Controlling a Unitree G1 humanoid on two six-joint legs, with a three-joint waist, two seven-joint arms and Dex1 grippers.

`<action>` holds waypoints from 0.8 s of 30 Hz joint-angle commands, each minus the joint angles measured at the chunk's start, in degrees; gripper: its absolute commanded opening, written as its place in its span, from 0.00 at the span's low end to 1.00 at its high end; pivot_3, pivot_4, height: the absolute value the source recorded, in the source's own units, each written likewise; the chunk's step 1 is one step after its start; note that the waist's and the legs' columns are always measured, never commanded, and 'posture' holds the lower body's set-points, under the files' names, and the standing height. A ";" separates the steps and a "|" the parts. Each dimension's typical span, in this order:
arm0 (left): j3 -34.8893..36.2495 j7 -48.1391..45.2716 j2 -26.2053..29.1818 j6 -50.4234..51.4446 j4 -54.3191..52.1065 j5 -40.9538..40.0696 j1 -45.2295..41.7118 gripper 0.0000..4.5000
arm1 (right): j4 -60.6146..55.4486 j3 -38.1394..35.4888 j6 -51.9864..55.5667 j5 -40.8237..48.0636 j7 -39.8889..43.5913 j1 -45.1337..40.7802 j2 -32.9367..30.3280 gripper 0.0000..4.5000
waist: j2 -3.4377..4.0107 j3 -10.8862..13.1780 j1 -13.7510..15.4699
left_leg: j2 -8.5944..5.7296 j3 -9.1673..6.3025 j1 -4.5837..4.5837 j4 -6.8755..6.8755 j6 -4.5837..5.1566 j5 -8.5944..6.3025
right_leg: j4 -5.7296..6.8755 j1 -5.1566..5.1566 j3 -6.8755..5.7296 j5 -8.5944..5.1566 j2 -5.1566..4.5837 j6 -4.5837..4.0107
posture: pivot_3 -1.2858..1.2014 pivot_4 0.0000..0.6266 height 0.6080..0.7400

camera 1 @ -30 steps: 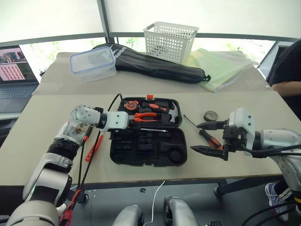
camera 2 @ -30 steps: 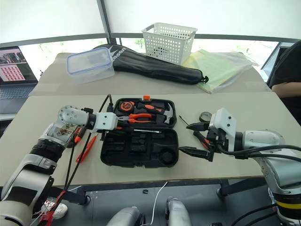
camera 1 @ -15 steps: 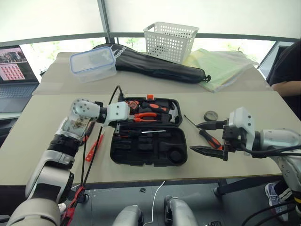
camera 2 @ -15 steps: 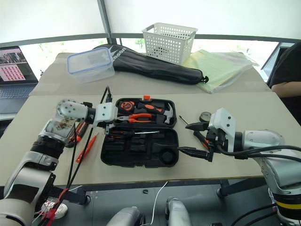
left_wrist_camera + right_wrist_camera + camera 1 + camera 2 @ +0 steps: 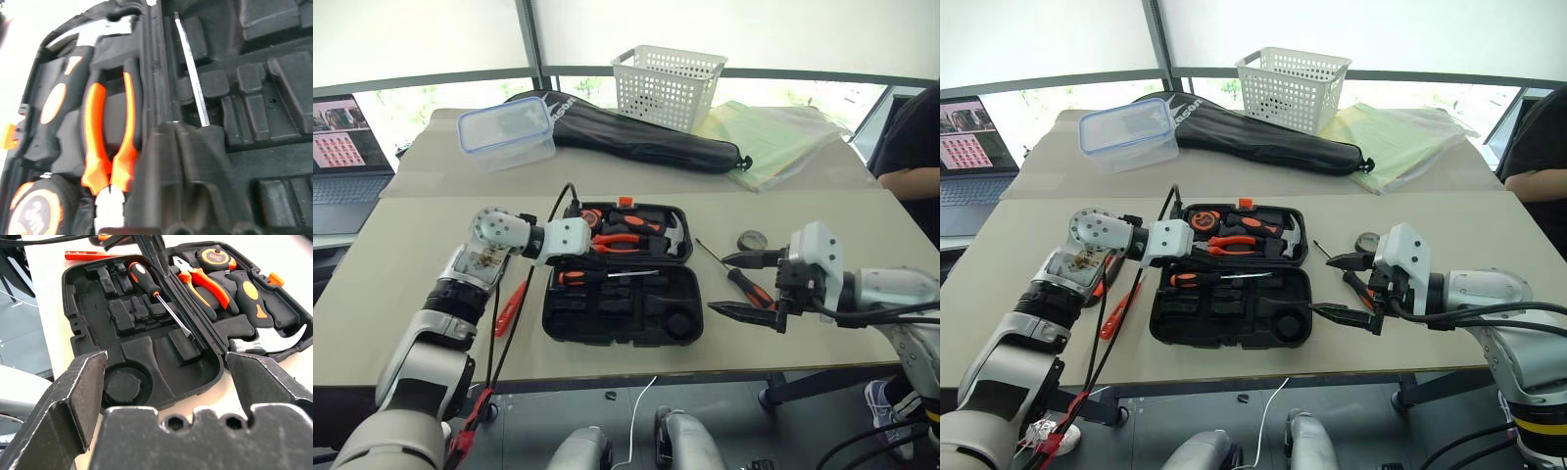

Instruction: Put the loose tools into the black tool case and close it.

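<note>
Left eye view, read from the left edge: a laptop (image 5: pixel 340 147) sits far off on the back desk, with a clear lidded tub (image 5: pixel 507 133) beyond the left pincer (image 5: pixel 570 262). That pincer is pinched shut with nothing in it, its tips over the hinge line of the black tool case (image 5: pixel 619 274). Just below the tips one screwdriver (image 5: pixel 602 277) lies along the top recess of the near tray. Left of the case, on the desk (image 5: pixel 391 294), waits the slim orange tester pen (image 5: pixel 511 305).

To seat this screwdriver well, I would press the closed tips down on its handle until it snaps flush, otherwise the lid may not shut.

Right of the case, the right pincer (image 5: pixel 752 286) hangs wide open and empty, with the second screwdriver (image 5: pixel 736 277) between its fingers' line and the desk, and the small dark tape roll (image 5: pixel 751 240) just beyond it. Farther back lie a long black bag (image 5: pixel 636 137) and a white basket (image 5: pixel 668 85) under bright windows.
</note>
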 commanded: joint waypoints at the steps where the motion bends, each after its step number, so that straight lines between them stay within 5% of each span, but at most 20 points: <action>1: -1.35 0.18 0.44 -1.78 -0.60 2.07 0.48 0.00 | -1.71 -1.35 0.59 1.10 -0.93 -0.35 0.03 1.00 | 0.00 -0.01 0.01 | 0.00 0.00 0.00 0.00 0.00 0.00 | 0.01 0.00 0.00 0.00 0.00 0.00 | 0.52 0.24 1.00; 14: -4.51 3.56 -0.70 -7.84 3.34 6.94 1.31 0.00 | -1.36 -1.23 1.01 1.68 -2.45 -0.34 0.55 1.00 | 0.00 -0.28 0.03 | 0.01 0.00 0.12 0.00 0.02 -0.01 | 0.01 0.12 0.03 0.00 -0.01 0.00 | 0.52 0.24 1.00; 19: 2.70 0.44 -0.27 7.47 -2.88 -3.80 0.35 0.00 | -0.41 -3.82 1.72 1.46 -5.33 1.31 0.96 1.00 | -0.01 -0.28 0.16 | 0.00 0.00 0.12 0.01 0.04 -0.02 | 0.02 0.14 0.02 0.00 -0.01 0.01 | 0.52 0.24 1.00; 24: 10.95 -5.12 6.11 31.12 -16.89 -18.07 1.91 0.33 | 0.13 -11.84 4.30 3.71 -7.20 7.09 0.21 1.00 | -0.02 -0.27 -0.08 | 0.00 0.00 -0.02 0.02 0.06 -0.02 | 0.36 -0.02 -0.01 0.01 0.03 0.01 | 0.52 0.24 1.00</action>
